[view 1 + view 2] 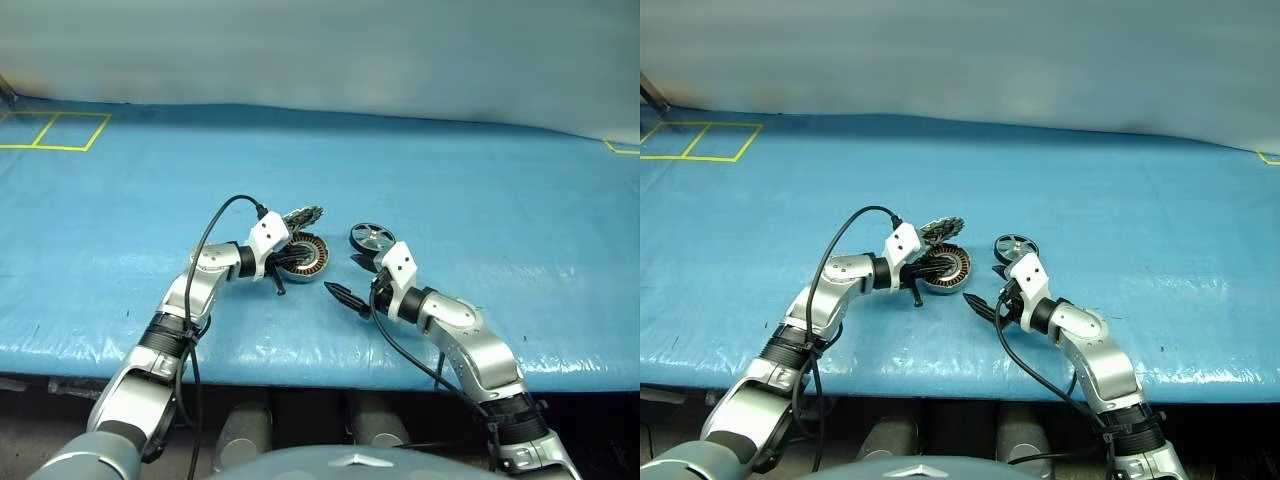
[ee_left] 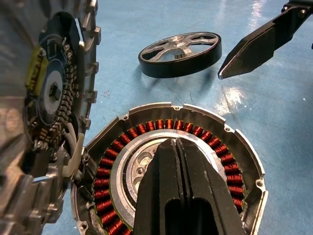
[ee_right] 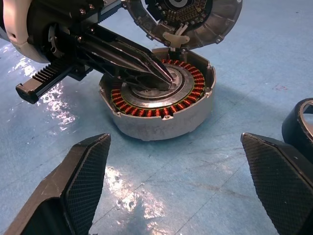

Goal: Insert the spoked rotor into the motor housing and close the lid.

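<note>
The motor housing (image 1: 312,262) sits on the blue table cover, its copper windings (image 2: 166,125) showing around a grey centre. Its lid (image 1: 303,217) stands tilted open at the far side, inner face (image 2: 49,98) towards the housing. My left gripper (image 3: 166,78) is shut, empty, with its tips resting on the housing's centre. The spoked rotor (image 1: 372,237) lies flat on the cover just right of the housing. My right gripper (image 1: 355,280) hovers open in front of the rotor, nothing between its fingers (image 3: 83,171).
Yellow tape squares (image 1: 55,130) mark the far left of the cover and a yellow corner (image 1: 622,148) the far right. The table's front edge (image 1: 300,372) runs just below both arms. A grey wall closes the back.
</note>
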You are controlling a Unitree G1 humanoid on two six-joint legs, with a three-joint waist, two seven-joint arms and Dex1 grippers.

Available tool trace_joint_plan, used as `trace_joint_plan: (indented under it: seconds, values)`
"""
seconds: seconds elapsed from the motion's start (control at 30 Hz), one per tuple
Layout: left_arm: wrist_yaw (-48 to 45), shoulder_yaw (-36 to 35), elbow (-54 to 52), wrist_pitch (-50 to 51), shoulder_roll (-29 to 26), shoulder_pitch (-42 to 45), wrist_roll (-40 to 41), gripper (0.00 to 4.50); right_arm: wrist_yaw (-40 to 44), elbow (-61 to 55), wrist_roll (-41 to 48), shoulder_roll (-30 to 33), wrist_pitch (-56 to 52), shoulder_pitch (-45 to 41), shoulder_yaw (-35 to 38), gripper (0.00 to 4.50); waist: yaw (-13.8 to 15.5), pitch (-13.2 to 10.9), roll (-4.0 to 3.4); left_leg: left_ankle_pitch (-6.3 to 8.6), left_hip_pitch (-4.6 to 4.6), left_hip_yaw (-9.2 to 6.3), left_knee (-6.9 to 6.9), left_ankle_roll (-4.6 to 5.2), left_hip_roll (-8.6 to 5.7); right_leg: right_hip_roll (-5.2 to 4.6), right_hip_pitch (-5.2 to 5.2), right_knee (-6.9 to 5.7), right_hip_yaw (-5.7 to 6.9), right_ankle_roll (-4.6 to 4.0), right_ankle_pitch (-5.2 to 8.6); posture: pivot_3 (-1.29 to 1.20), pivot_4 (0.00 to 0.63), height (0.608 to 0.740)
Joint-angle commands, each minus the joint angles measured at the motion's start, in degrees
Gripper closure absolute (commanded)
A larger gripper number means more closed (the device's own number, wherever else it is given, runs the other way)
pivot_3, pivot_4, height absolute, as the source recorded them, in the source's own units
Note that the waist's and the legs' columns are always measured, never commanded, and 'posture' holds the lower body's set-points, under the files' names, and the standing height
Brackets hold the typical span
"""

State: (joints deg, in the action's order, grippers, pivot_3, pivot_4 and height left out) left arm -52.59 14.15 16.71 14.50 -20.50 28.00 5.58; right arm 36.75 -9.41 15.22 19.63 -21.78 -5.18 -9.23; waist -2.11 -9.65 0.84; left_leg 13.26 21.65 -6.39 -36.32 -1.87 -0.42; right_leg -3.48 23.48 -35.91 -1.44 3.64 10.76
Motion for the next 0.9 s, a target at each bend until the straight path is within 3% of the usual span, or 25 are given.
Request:
trace_joint_plan:
  seconds: [0.03,0.47,0.9]
  values:
    - [0.09,1.19,-0.23,1.07,-0.52,-1.02,-1.33,4.47,-0.39,-1.73,-0.03,-0.39,1.09,-0.14,0.27,0.0,0.01,0.0,0.0,0.0,0.0,0.0,-0.01,0.0,0.0,0.0,-0.01,0.0,0.0,0.0,0.0,0.0,0.15,0.74]
    - [0.18,-5.6,-10.7,2.84,3.08,-3.8,9.36,4.47,-0.12,-1.46,0.11,-1.11,1.08,-0.82,0.17,0.0,0.04,-0.02,0.02,0.0,0.06,-0.01,-0.01,0.0,0.0,0.0,0.04,0.01,0.0,0.02,-0.01,0.0,0.15,0.74]
    - [-0.23,-7.6,-20.5,6.01,-3.0,-12.82,13.16,4.47,-0.62,-2.83,-0.34,-0.44,0.88,-1.01,0.86,0.0,-0.03,-0.03,0.0,0.0,0.05,0.0,0.01,0.0,0.0,-0.01,0.05,0.02,0.0,-0.08,0.04,0.0,0.15,0.74]
